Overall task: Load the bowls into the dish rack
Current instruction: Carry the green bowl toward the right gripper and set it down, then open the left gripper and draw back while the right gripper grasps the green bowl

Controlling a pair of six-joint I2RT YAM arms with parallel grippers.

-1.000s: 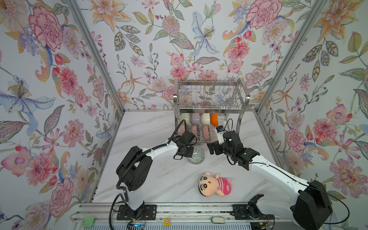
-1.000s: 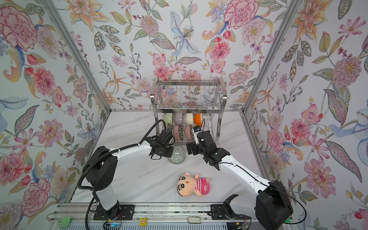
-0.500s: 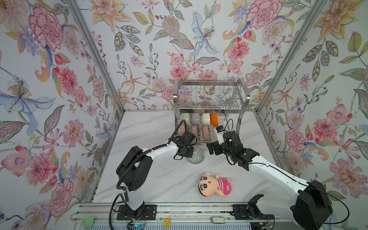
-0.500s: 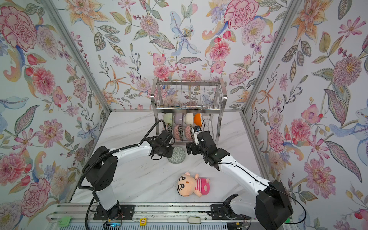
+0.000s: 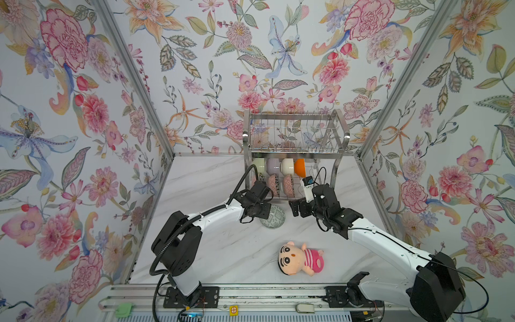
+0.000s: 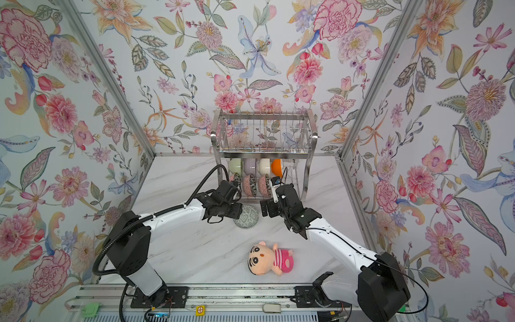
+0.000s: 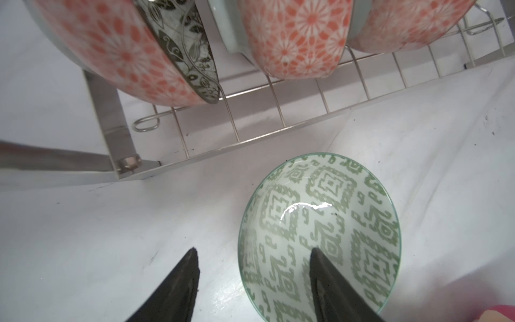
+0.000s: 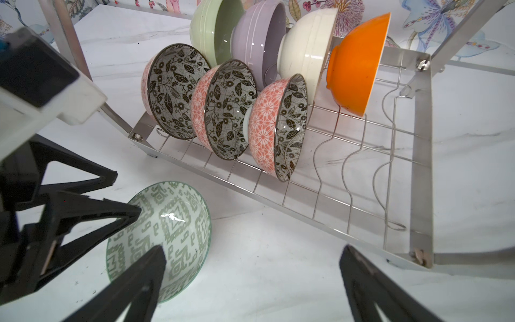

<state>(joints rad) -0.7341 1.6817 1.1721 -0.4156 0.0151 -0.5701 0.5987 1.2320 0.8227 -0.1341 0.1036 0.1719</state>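
Note:
A bowl with a green-patterned inside (image 5: 274, 220) (image 6: 247, 220) (image 7: 320, 217) (image 8: 167, 231) rests upright on the marble table, just in front of the dish rack (image 5: 295, 152) (image 6: 264, 152) (image 8: 422, 139). My left gripper (image 7: 253, 251) (image 5: 264, 212) is open astride its rim, one finger inside and one outside, touching neither side. My right gripper (image 8: 253, 248) (image 5: 296, 207) hangs wide open beside the bowl, holding nothing. The lower tier holds pale green (image 8: 211, 30), lavender (image 8: 259, 41), cream (image 8: 303, 50) and orange (image 8: 354, 67) bowls behind three pink patterned bowls (image 8: 225, 108).
A plush doll in a pink striped shirt (image 5: 299, 258) (image 6: 271, 258) lies on the table nearer the front. To the right of the patterned bowls stand bare wavy wire slots (image 8: 362, 167). Flowered walls close in the table on three sides.
My left gripper's jaws have come apart off the bowl's rim, and the bowl stays where it was. My left arm has risen slightly; my right arm has not visibly shifted.

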